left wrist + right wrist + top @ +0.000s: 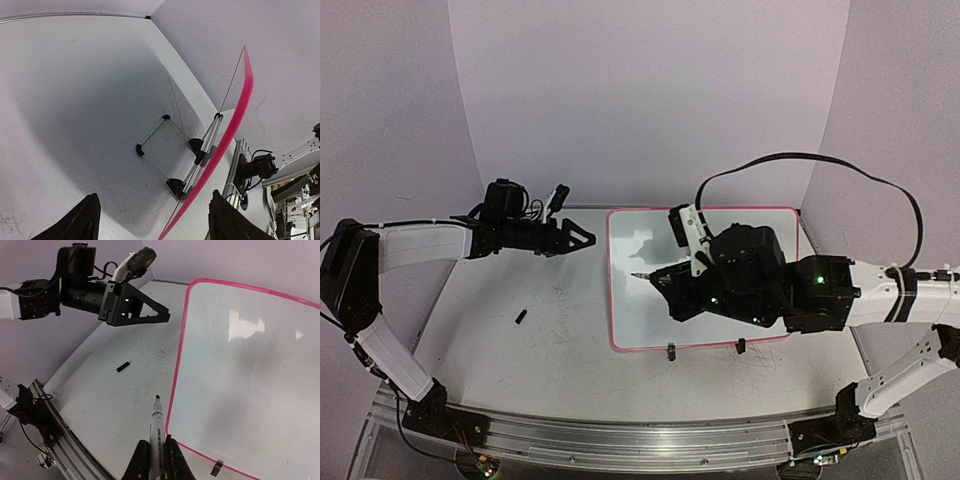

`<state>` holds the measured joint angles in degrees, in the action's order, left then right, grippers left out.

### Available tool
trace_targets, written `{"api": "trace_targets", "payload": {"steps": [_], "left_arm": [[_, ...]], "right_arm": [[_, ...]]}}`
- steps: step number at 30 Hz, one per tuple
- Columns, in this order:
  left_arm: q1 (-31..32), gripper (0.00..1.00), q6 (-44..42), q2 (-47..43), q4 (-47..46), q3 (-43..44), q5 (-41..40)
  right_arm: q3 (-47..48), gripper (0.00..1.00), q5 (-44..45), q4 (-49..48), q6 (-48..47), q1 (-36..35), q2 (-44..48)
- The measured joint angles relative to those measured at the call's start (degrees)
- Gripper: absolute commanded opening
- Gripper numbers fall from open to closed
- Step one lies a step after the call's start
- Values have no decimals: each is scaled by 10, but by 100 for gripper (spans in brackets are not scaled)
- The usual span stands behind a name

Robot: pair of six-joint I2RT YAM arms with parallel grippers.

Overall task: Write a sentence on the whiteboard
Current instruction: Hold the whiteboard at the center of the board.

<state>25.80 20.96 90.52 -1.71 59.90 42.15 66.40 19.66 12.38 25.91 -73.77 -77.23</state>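
The whiteboard (642, 322) lies flat right of centre, pink-edged, with no writing showing on it (250, 365). My right gripper (665, 281) hovers over its left part, shut on a white marker (158, 432) with its black tip bared and pointing to the left (641, 274). In the right wrist view that tip sits near the board's left border; I cannot tell whether it touches. My left gripper (582, 238) hangs just left of the board's far left corner, open, with nothing between its fingers (82, 222). The board's pink edge (235, 120) crosses the left wrist view.
A small black cap (521, 318) lies on the scribbled grey tabletop left of the board (123, 367). Two black clips (671, 351) sit on the board's near edge. A thin metal frame with black corners (170, 150) shows in the left wrist view.
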Motion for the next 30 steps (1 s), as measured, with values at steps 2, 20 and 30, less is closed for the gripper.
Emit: {"api": "trace_targets", "payload": {"steps": [2, 20, 30], "left_arm": [[0, 72, 1, 4, -7, 0, 17], [18, 63, 33, 6, -49, -3, 98], [37, 45, 36, 24, -65, 9, 104]], "right_arm": [[25, 0, 37, -5, -15, -23, -29], [51, 0, 184, -9, 9, -32, -53], [52, 0, 150, -10, 9, 6, -52]]}}
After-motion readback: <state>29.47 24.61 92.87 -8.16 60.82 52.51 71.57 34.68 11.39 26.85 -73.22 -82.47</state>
